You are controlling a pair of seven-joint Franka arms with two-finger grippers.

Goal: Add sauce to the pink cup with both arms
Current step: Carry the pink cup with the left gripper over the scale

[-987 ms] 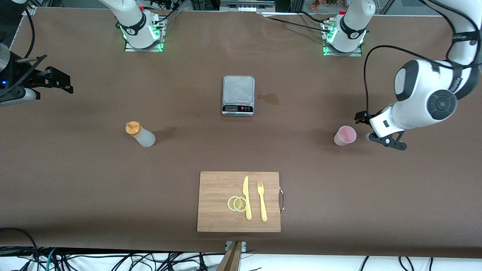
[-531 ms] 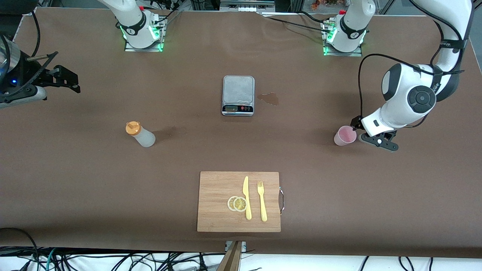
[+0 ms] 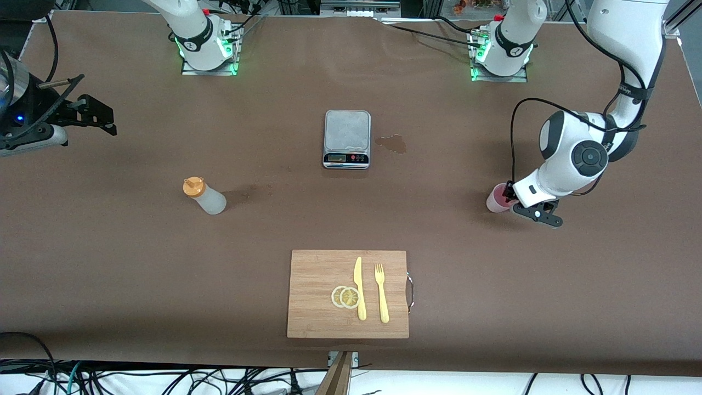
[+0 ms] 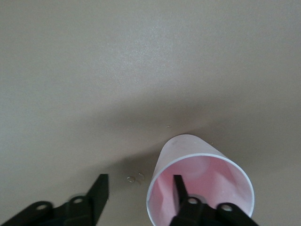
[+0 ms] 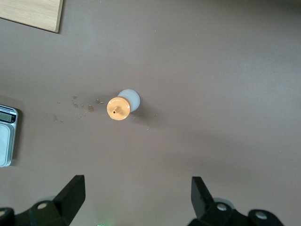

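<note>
The pink cup stands upright toward the left arm's end of the table. My left gripper is open and low at the cup. In the left wrist view one finger is inside the cup and the other finger is outside it, so the jaws straddle one wall. The sauce bottle, whitish with an orange cap, stands toward the right arm's end. My right gripper is open and empty, up in the air over the table's edge at that end. Its wrist view shows the bottle from above, apart from the gripper.
A grey kitchen scale sits mid-table with a wet stain beside it. A wooden cutting board nearer the front camera carries a yellow knife, a yellow fork and lemon slices.
My left gripper has moved down to the pink cup, from above it to straddling its wall. My right gripper shifted slightly a second ago and has held still since.
</note>
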